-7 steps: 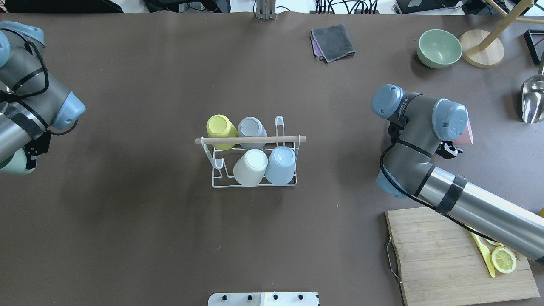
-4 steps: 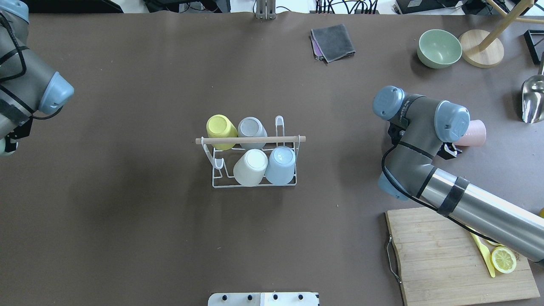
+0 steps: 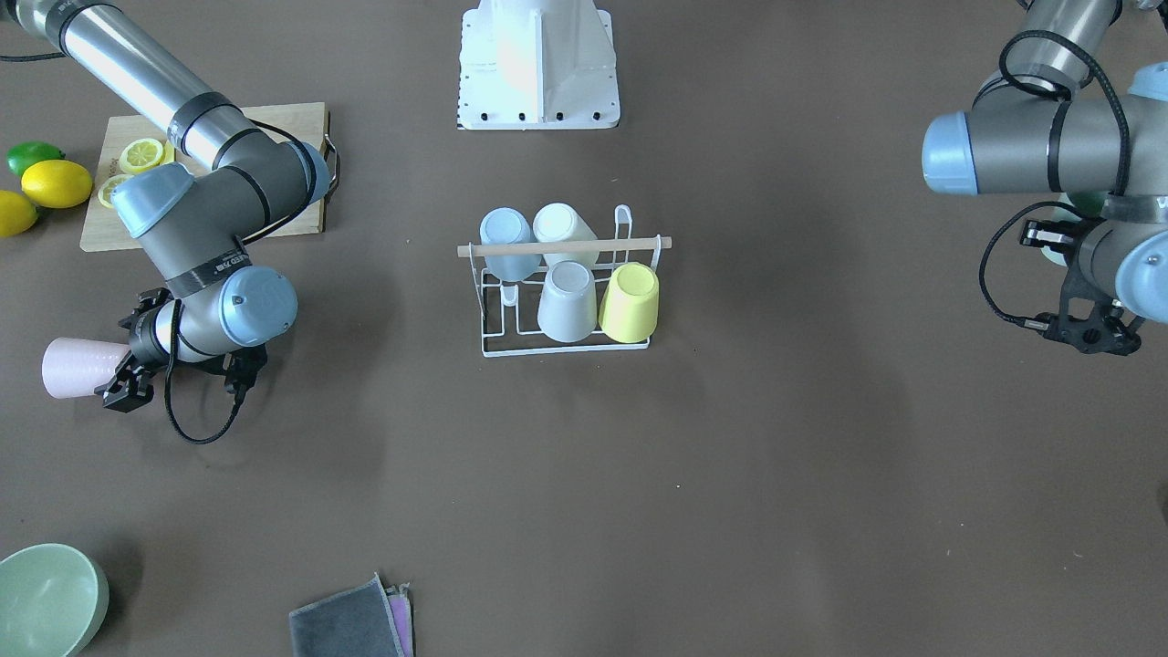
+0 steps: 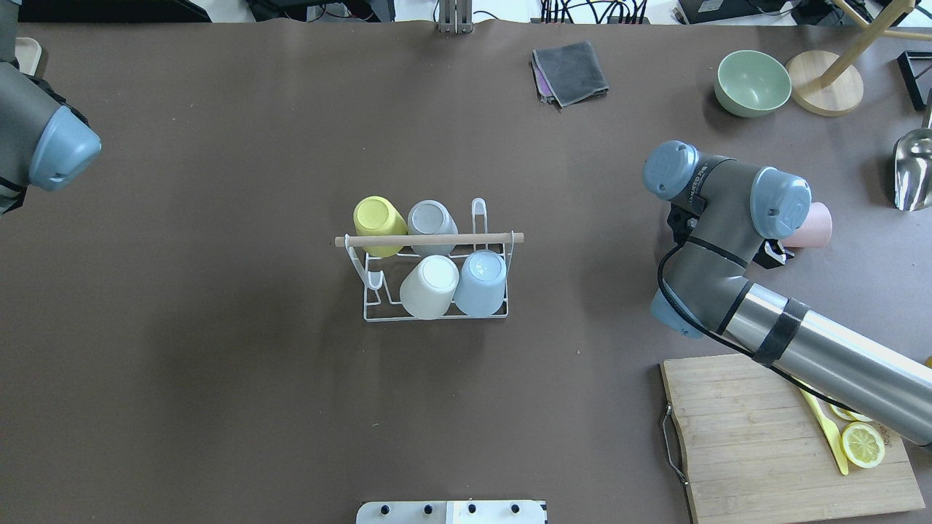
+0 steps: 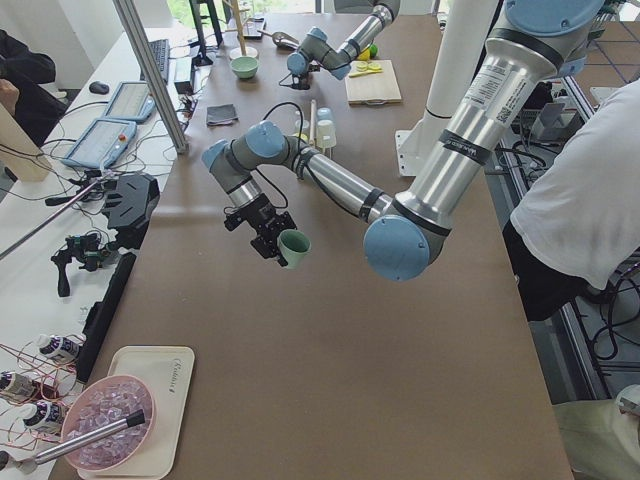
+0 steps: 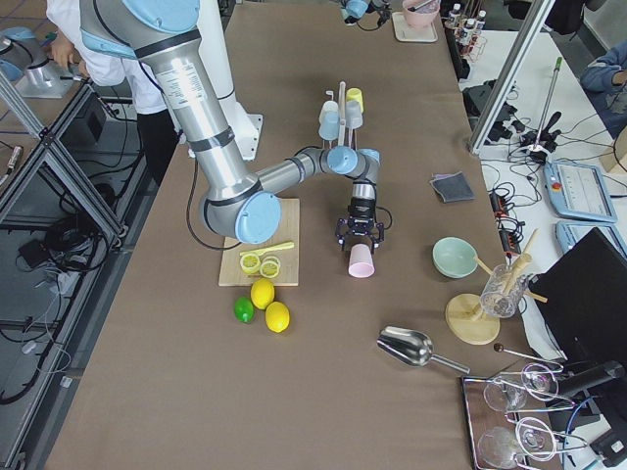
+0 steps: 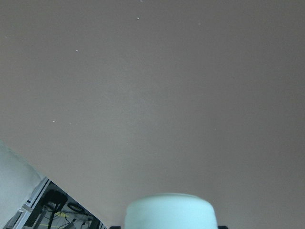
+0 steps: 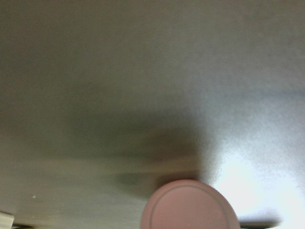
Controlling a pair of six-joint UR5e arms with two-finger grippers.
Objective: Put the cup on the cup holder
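Note:
The white wire cup holder (image 4: pixel 437 316) with a wooden rod (image 4: pixel 428 239) stands mid-table and also shows in the front view (image 3: pixel 566 351). A yellow (image 4: pixel 378 217), a grey (image 4: pixel 429 217), a white (image 4: pixel 429 285) and a blue cup (image 4: pixel 482 280) sit upside down on it. My right gripper (image 3: pixel 120 376) is open around a pink cup (image 4: pixel 814 225), lying on its side far right of the holder; the cup also shows in the right wrist view (image 8: pixel 189 206). My left gripper (image 5: pixel 272 238) is shut on a pale green cup (image 5: pixel 294 247) far to the left, out of the overhead view; the cup shows in the left wrist view (image 7: pixel 169 211).
A wooden cutting board (image 4: pixel 757 451) with a lemon slice (image 4: pixel 862 444) and a yellow knife lies at front right. A green bowl (image 4: pixel 752 82), a wooden stand base (image 4: pixel 826 84), a metal scoop (image 4: pixel 914 171) and a grey cloth (image 4: pixel 571 71) lie along the far edge.
My left arm has drawn back to the left with the green cup and risen. My right arm has shifted slightly right, and more of the pink cup shows.

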